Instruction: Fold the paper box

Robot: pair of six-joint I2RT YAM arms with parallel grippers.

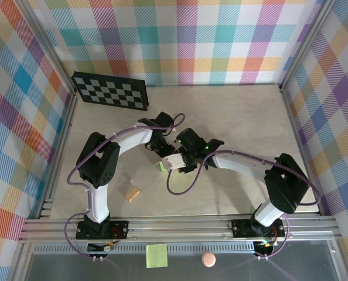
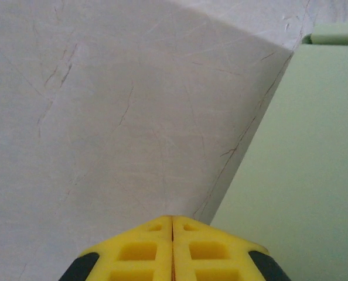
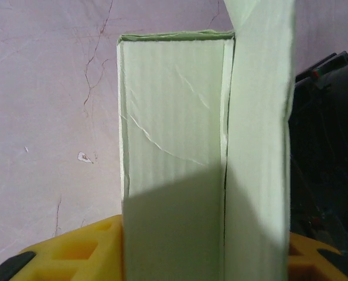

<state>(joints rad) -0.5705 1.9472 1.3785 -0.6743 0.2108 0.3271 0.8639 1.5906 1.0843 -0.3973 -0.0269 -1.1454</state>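
Note:
The paper box (image 3: 174, 146), pale lime-green card partly folded into a tall open shape, stands between the yellow fingers (image 3: 74, 254) of my right gripper (image 3: 206, 246), which press on both its sides. One flap (image 3: 259, 117) rises along its right side. From above, the box (image 1: 170, 163) sits mid-table where the two arms meet, with my right gripper (image 1: 177, 160) on it. My left gripper (image 2: 172, 221) is shut with nothing visible between its fingers, just left of a flat green panel of the paper box (image 2: 291, 164). From above, my left gripper (image 1: 162, 146) is just behind the box.
A checkerboard (image 1: 109, 91) lies at the back left. A small tan block (image 1: 132, 192) sits on the table near the left arm's base. A yellow-green sticky note (image 1: 156, 255) and a pink round thing (image 1: 208, 259) lie in front of the rail. Plaid walls enclose the table.

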